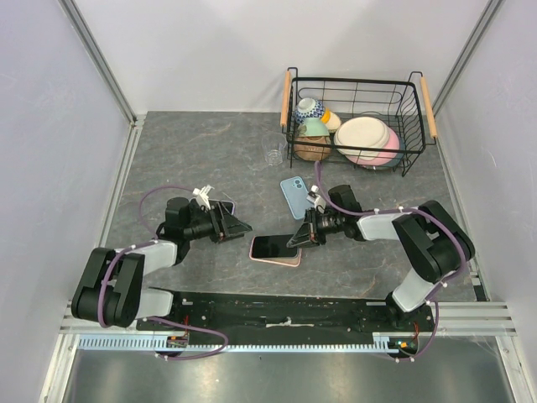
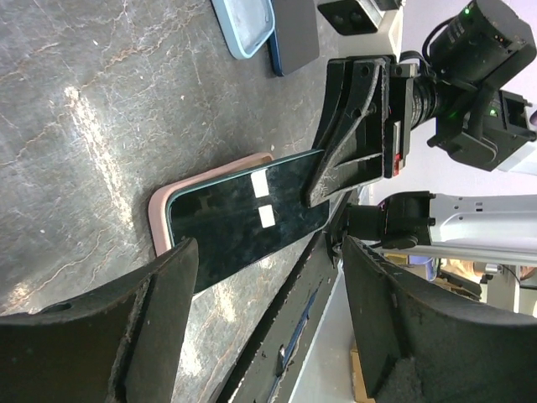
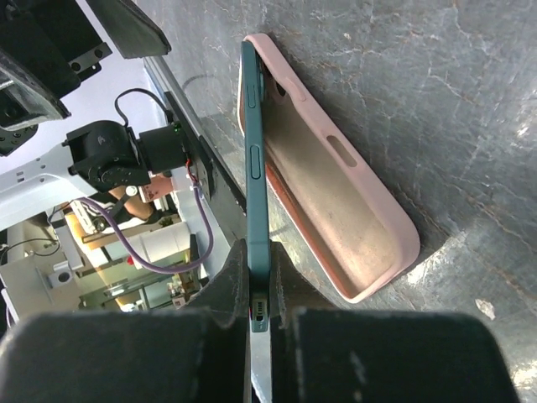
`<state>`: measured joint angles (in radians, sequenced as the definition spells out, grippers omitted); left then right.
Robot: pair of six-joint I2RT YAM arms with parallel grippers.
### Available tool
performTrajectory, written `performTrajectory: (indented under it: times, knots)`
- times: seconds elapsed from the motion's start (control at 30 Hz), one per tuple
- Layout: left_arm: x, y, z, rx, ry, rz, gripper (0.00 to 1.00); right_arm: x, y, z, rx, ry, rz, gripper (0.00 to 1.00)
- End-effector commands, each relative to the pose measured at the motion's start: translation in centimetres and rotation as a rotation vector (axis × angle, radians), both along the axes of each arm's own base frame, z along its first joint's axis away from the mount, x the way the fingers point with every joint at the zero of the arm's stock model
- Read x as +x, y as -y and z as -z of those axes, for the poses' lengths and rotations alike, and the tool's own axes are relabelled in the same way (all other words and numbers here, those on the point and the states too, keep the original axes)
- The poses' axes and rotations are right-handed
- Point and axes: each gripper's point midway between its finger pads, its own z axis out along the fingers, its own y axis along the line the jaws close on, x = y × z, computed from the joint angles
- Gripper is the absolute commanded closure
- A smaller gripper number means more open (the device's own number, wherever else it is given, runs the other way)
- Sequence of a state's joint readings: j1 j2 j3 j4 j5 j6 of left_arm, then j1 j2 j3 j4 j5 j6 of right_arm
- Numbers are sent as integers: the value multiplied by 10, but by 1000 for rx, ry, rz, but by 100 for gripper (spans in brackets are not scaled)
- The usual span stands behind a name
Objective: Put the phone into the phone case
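Pink case (image 1: 281, 263) is laid flat at centre frame. The phone (image 1: 273, 246), clamped at its right end by the right gripper (image 1: 302, 235), is tilted over it lengthwise, its left end touching the case. The left gripper (image 1: 239, 227), jaws apart, is nearer that end.

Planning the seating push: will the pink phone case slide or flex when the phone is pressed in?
Probably slides: the pink phone case lies loose on the smooth table, nothing visibly bracing it. Its thin walls look soft, so likely to flex, not crack. The phone, pinched edge-on by the right gripper, looks rigid.
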<state>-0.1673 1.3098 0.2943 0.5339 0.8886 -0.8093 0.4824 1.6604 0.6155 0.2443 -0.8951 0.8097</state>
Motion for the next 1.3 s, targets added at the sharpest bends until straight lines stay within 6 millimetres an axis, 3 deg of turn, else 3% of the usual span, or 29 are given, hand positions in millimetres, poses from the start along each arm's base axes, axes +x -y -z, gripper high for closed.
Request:
performTrajectory:
  times: [0.0, 0.43, 0.63, 1.27]
  knots:
    - [11, 7, -9, 7, 65, 14, 24, 10, -3, 8, -22, 12, -4, 100]
    - [12, 18, 12, 47, 2, 29, 26, -7, 4, 26, -64, -90, -20, 100]
    - [9, 29, 26, 81, -30, 34, 27, -12, 10, 46, -108, -149, 18, 100]
    - [11, 15, 42, 203, -71, -22, 29, -6, 22, 86, -239, -101, 70, 100]
